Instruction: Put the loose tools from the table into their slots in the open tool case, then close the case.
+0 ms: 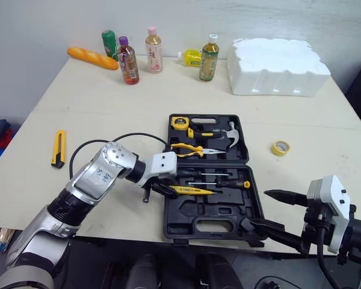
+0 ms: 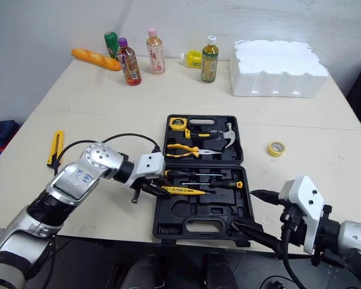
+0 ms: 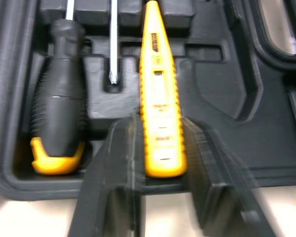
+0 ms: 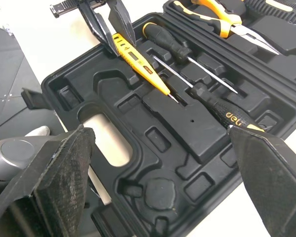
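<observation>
At the left side of the open tool case (image 1: 210,220), the left gripper (image 1: 158,188) is closed on the back end of a yellow test pen (image 1: 192,191), which lies just beside two screwdrivers (image 1: 236,184). The right gripper (image 1: 256,209) is spread wide and holds nothing, near the case's front right corner. A yellow utility knife (image 1: 58,148) and a tape roll (image 1: 281,147) lie loose on the table (image 1: 108,120).

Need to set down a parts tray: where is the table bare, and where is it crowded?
Bare: the wide strip of table between the bottles and the case; the right side around the tape. Crowded: the back edge with bottles, bread and foam; the case front, where the left gripper grips the tester and the right gripper hangs open.
</observation>
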Available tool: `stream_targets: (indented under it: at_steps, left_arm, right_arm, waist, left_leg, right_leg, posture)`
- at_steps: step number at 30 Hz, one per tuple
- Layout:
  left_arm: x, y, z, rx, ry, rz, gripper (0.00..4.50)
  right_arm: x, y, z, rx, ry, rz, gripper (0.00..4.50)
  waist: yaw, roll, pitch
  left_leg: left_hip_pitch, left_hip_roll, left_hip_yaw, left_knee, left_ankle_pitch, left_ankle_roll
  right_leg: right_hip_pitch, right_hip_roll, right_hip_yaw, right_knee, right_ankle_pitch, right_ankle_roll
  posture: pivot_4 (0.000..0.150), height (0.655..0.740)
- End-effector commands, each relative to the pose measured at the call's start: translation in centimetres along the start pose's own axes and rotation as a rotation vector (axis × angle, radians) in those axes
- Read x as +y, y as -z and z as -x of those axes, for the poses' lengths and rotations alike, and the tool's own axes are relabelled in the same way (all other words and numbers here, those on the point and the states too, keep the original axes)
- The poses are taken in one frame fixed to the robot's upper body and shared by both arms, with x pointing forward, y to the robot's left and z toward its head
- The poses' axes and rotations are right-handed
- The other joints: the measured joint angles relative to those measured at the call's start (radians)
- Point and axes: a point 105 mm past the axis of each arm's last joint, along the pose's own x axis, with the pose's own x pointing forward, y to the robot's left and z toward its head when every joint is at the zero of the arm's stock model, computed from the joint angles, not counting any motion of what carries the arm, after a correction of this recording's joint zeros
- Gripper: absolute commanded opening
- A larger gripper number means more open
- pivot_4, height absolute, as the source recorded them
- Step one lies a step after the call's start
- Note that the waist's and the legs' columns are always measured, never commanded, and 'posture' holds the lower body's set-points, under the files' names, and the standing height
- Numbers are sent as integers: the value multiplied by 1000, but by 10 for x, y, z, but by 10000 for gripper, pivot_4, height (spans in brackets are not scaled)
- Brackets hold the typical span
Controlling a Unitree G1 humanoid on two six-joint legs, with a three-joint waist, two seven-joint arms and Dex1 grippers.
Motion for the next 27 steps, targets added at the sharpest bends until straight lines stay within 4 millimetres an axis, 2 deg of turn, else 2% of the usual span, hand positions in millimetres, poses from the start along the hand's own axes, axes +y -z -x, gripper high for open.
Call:
stream_targets:
  at_steps: [1, 6, 15, 21, 25, 27]
  left_arm:
    - [-3, -2, 4, 7, 3, -23, 5248]
    - [-2, -24, 7, -85, 16, -2, 5248]
    - [-2, -18, 2, -47, 5, -1, 5248]
    - [1, -7, -4, 8, -21, -11, 5248]
    - [0, -8, -7, -2, -14, -16, 5248]
    - [-2, -11, -5, -17, -4, -9, 15592]
  right_arm:
    - [5, -7, 1, -21, 0, 52, 45000]
    - [3, -8, 1, -23, 1, 60, 45000]
    - [3, -7, 1, -22, 4, 60, 45000]
    - [2, -7, 1, -22, 5, 63, 45000]
    - [2, -7, 1, -23, 5, 63, 45000]
    - [2, -7, 1, -23, 6, 62, 45000]
  waist:
    - [-1, 0, 0]
    - [0, 0, 0]
    - [0, 0, 0]
    - [1, 0, 0]
    - [1, 0, 0]
    - [1, 0, 0]
  left_leg:
    - [0, 0, 0, 0, 0, 0]
    - [0, 0, 0, 1, 0, 0]
    - [0, 0, 0, 1, 0, 0]
    - [0, 0, 0, 2, 0, 0]
    - [0, 0, 0, 2, 0, 0]
    - [0, 0, 0, 2, 0, 0]
  right_leg:
    - [0, 0, 0, 0, 0, 0]
    - [0, 0, 0, 0, 0, 0]
    - [0, 0, 0, 1, 0, 0]
    - [0, 0, 0, 1, 0, 0]
    - [0, 0, 0, 1, 0, 0]
    - [0, 0, 0, 1, 0, 0]
  posture:
    - [1500, 7355]
    - [1500, 7355]
    - [1500, 7355]
    - [1500, 7355]
    - [1500, 7355]
    - [1500, 7355]
